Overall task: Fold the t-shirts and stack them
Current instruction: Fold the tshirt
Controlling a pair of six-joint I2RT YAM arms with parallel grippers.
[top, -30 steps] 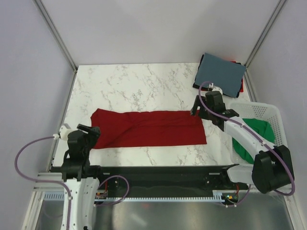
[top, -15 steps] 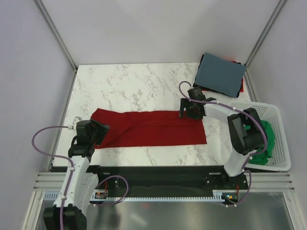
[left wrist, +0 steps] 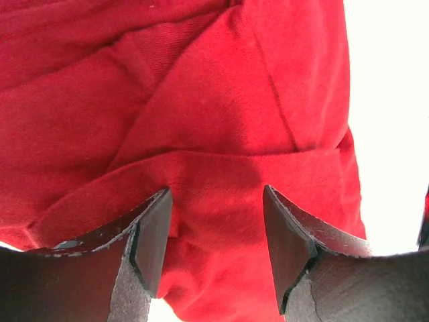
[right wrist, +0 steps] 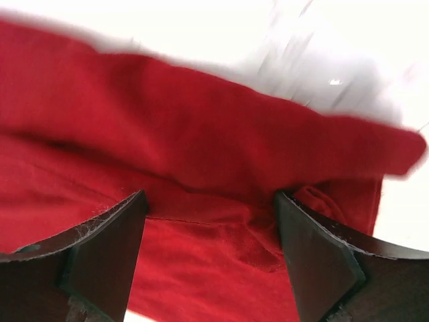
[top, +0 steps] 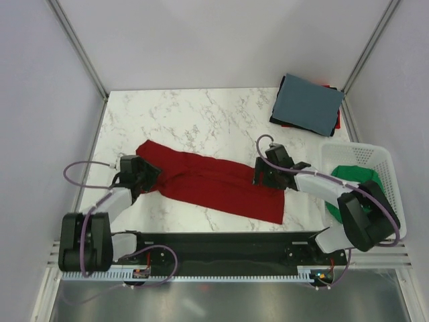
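T-shirts are partly dealt with: a folded slate-blue shirt (top: 308,104) tops a small pile in the far right corner of the table (top: 181,121), with dark shirts (top: 276,119) showing beneath it. The red t-shirt (top: 214,184) lies across the middle of the table as a long narrow strip, slanting down toward the right. I'd say it has its lengthwise fold and wants folding across before it joins the pile. The left gripper (top: 149,176) sits at its left end, jaws partly apart astride a ridge of red cloth. The right gripper (top: 260,176) is at the other end, jaws wide, cloth beneath them. Neither looks closed on the cloth. The white basket (top: 355,149) on the right holds a green shirt (top: 358,181), not yet folded
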